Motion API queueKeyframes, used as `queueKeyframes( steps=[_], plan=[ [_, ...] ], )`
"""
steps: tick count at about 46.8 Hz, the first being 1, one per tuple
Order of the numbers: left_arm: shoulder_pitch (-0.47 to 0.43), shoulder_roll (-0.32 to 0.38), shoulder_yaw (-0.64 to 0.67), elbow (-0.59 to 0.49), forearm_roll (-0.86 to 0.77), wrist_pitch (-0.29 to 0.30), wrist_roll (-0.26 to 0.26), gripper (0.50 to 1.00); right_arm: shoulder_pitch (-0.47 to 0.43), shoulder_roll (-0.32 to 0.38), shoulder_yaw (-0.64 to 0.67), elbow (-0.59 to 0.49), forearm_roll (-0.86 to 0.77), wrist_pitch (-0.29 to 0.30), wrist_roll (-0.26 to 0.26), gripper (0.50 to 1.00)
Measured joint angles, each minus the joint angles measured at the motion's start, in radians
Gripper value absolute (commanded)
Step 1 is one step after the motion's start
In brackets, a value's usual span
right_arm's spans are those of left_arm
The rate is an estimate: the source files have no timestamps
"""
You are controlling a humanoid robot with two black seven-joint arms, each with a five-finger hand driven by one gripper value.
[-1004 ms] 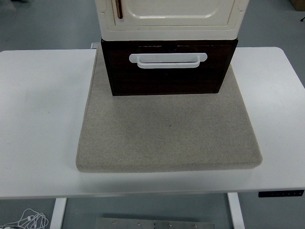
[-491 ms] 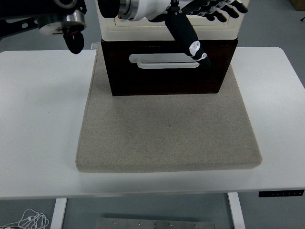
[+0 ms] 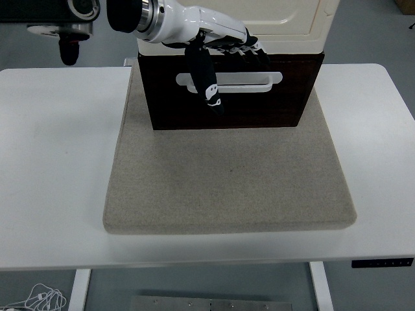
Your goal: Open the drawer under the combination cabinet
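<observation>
The left arm comes in along the white table's (image 3: 58,162) far left edge, and its left hand (image 3: 217,55) hangs in front of the dark drawer (image 3: 227,110). The fingers (image 3: 253,52) are loosely spread over the drawer's top edge and the thumb hangs down across the left part of the white handle (image 3: 249,83); nothing is gripped. The drawer sits shut under the cream cabinet (image 3: 292,26), on the grey mat (image 3: 227,188) at its far edge.
</observation>
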Motion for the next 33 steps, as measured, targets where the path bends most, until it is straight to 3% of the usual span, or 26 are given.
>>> queueKeyframes(
  steps=[20, 33],
  plan=[
    [0.066, -0.083, 0.000, 0.100, -0.176, 0.018, 0.171, 1.000, 0.000, 0.000, 0.000, 0.000, 0.000, 0.000, 0.000, 0.926],
    [0.092, -0.119, -0.002, 0.113, -0.218, 0.080, 0.208, 1.000, 0.000, 0.000, 0.000, 0.000, 0.000, 0.001, 0.000, 0.926]
  ],
)
